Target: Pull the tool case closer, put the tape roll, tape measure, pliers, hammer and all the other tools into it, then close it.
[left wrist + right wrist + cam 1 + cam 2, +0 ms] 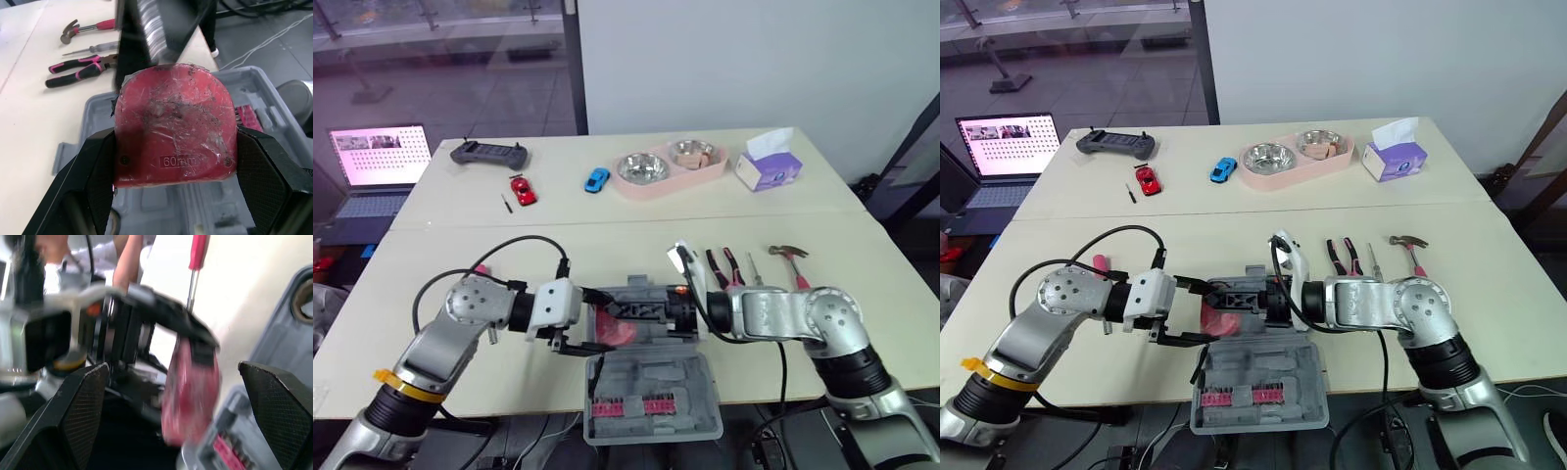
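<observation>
The grey tool case (651, 397) lies open at the table's front edge, its lid hanging over the edge. My left gripper (176, 142) is shut on a red tape measure (173, 132) and holds it just above the case's left side (615, 328). My right gripper (631, 309) stands open over the case, pointing at the left one, with the tape measure between its fingers. The pink-handled pliers (720, 266), a screwdriver (754, 270) and the hammer (790, 257) lie on the table to the right of the case.
At the far side stand a pink double bowl (671, 168), a tissue box (768, 168), two toy cars (523, 189), a black controller (489, 153) and a laptop (377, 166). A small pink-handled tool (481, 267) lies by my left arm.
</observation>
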`<state>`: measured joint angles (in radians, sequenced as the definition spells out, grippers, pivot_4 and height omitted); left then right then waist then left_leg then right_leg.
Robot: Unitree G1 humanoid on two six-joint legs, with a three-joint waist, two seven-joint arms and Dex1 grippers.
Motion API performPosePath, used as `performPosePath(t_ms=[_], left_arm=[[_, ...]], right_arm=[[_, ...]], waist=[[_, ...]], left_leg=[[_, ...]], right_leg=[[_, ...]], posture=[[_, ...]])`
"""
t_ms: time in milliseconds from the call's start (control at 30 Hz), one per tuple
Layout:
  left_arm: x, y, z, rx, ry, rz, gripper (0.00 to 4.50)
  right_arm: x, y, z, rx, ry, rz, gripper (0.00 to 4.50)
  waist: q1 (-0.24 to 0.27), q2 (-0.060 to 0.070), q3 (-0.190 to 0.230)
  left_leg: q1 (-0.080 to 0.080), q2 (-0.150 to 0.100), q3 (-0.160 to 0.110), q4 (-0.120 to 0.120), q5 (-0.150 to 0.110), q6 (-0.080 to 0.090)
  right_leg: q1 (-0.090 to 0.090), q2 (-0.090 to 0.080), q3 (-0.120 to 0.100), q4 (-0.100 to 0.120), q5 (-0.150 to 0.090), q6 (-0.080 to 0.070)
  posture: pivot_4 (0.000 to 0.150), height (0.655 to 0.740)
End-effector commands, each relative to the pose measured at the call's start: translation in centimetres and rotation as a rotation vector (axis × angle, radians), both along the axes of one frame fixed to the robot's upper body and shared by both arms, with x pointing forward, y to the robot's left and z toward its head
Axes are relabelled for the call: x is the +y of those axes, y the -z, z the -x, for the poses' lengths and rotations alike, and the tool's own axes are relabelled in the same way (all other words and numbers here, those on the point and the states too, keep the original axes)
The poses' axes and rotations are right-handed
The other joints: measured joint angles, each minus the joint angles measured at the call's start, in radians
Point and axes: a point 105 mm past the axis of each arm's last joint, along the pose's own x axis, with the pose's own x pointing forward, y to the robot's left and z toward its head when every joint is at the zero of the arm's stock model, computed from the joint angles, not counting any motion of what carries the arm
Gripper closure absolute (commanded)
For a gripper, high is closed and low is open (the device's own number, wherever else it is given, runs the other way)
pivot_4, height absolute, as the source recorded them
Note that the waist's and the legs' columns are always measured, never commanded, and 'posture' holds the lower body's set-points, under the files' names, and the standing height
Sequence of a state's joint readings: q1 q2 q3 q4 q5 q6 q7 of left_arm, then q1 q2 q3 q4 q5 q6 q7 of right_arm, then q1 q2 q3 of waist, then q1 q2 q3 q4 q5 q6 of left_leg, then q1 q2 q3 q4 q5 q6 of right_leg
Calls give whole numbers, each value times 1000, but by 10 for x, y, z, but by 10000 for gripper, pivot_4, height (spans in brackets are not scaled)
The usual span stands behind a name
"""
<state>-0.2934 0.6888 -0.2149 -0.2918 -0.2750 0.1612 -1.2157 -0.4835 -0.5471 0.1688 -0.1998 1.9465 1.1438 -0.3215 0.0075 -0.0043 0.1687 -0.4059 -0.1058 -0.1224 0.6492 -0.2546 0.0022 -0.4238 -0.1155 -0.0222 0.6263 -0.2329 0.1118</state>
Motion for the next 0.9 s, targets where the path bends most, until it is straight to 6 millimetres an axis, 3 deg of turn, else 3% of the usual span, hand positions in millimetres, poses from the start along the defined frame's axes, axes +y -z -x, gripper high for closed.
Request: performPosePath(t_ms=[33, 400, 500, 700, 900], left_arm=[[-9, -14, 2, -48, 18, 26, 15726], [-8, -21, -6, -76, -3, 14, 15726], [-7, -19, -6, -73, 0, 8, 15726], [-3, -13, -7, -70, -4, -3, 15726], [-3, -10, -8, -63, -17, 11, 15726]], right_arm=[[1, -9, -1, -19, 16, -24, 0], [-3, -8, 2, -15, 6, -34, 0], [-3, -9, 1, -15, 10, -39, 8360], [-7, -8, 3, -13, 1, -41, 39082], [-7, -13, 0, -18, 16, -74, 40028]], waist=[[2, 0, 0], [-4, 0, 0], [-3, 0, 0], [-1, 0, 0], [-1, 0, 0]], left_leg=[[0, 0, 0, 0, 0, 0], [1, 0, 0, 0, 0, 0], [1, 0, 0, 0, 0, 0], [1, 0, 0, 0, 0, 0], [1, 0, 1, 0, 0, 0]], right_leg=[[0, 1, 0, 0, 0, 0], [-1, 2, 0, 2, 0, 0], [-1, 2, 0, 2, 0, 0], [-1, 2, 0, 2, 0, 0], [-1, 2, 0, 2, 0, 0]], posture=[[1500, 7400], [1500, 7400], [1500, 7400], [1500, 7400], [1500, 7400]])
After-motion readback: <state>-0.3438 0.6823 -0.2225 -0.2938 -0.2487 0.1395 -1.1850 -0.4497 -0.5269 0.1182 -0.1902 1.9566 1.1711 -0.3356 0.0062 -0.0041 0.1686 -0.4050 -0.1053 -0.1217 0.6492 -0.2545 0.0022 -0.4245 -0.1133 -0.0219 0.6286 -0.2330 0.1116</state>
